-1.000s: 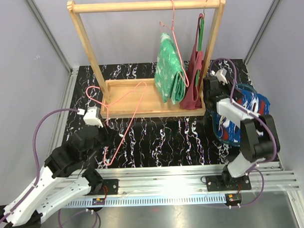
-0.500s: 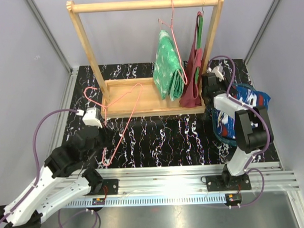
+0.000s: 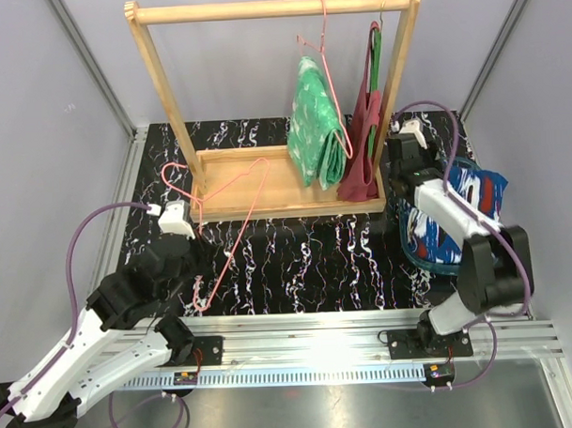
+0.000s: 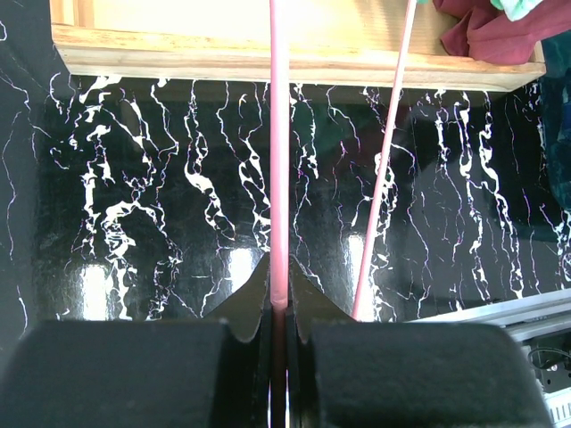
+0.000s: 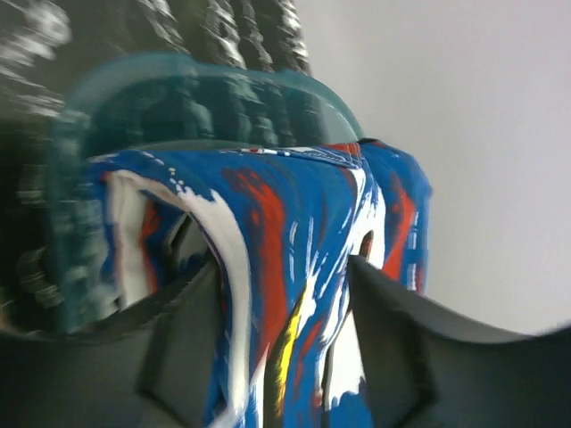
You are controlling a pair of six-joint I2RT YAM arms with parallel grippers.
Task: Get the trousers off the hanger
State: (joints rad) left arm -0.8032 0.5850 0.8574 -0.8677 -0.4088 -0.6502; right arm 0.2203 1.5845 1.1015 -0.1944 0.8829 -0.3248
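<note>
Green trousers (image 3: 318, 128) are seen folded over a pink hanger (image 3: 327, 43) hooked on the rod of the wooden rack (image 3: 269, 8). Long axis is vertical, fold at the top, loose ends pointing down into the rack's base tray (image 3: 286, 211). A maroon tank top (image 3: 362, 150) is hung just beside them to the right on a green hanger (image 3: 378, 56), its lower end also reaching the tray. Blue trousers (image 3: 480, 190) with a red and white pattern are found bunched inside a teal basket (image 5: 205, 76) on the black marbled table (image 3: 306, 260), right of the rack. Their long axis runs diagonally from far right to near left in the top view, with the far end draped over the basket rim. Nothing else can be made out in the basket. The right gripper (image 5: 285, 357) is held above the blue cloth with fingers opening and some of it still between them. The left gripper (image 4: 279, 294) is clamped tight on the wire of a second pink hanger (image 4: 277, 134). This one is bare and is held up above the table, with its hook end over the left end of the tray.
</note>
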